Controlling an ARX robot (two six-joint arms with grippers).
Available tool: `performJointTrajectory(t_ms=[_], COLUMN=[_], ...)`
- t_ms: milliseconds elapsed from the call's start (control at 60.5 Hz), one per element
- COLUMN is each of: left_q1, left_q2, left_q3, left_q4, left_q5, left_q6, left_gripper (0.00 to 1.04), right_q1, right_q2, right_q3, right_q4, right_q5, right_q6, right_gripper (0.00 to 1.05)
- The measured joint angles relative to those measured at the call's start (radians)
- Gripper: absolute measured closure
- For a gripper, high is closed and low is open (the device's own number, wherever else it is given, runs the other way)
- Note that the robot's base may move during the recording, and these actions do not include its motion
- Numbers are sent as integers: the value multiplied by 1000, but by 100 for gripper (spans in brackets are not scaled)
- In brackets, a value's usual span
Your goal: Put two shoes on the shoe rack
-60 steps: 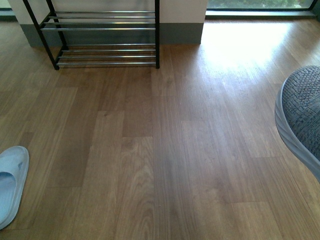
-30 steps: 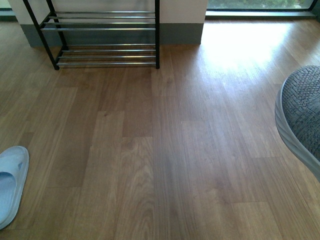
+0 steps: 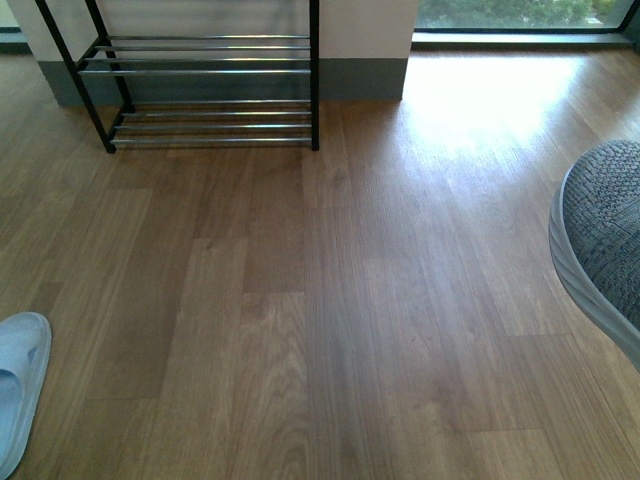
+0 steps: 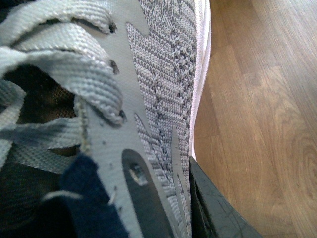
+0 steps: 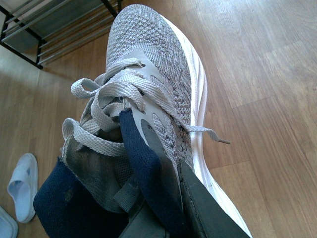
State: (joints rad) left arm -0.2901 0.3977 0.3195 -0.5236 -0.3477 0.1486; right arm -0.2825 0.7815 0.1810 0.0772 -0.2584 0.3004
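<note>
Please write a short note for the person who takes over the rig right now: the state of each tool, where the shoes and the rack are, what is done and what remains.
Left tool: shut on the side wall of the first shoe, which does not show in the front view.
Right tool: shut on the second shoe, raised at the right edge of the front view.
Shoe rack: ahead to the left, by the wall; no shoe on the shelves in view.
Done: both shoes gripped.
Left: carry both to the rack and set them on a shelf.
A light blue slipper lies on the floor, near left.
</note>
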Motion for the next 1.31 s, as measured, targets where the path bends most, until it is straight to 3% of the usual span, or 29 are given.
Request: performJointTrajectory(t_ms=[1306], left_q1=[-1], left_q2=[0], left_q3=[0], left_q4=[0], left_q5=[1], left_q6=[-2], left_gripper=[102], right_q1=[0], right_q2=[0], right_q3=[0], right_q4=[0], right_q5=[0], right_q6=[0], right_gripper=[103])
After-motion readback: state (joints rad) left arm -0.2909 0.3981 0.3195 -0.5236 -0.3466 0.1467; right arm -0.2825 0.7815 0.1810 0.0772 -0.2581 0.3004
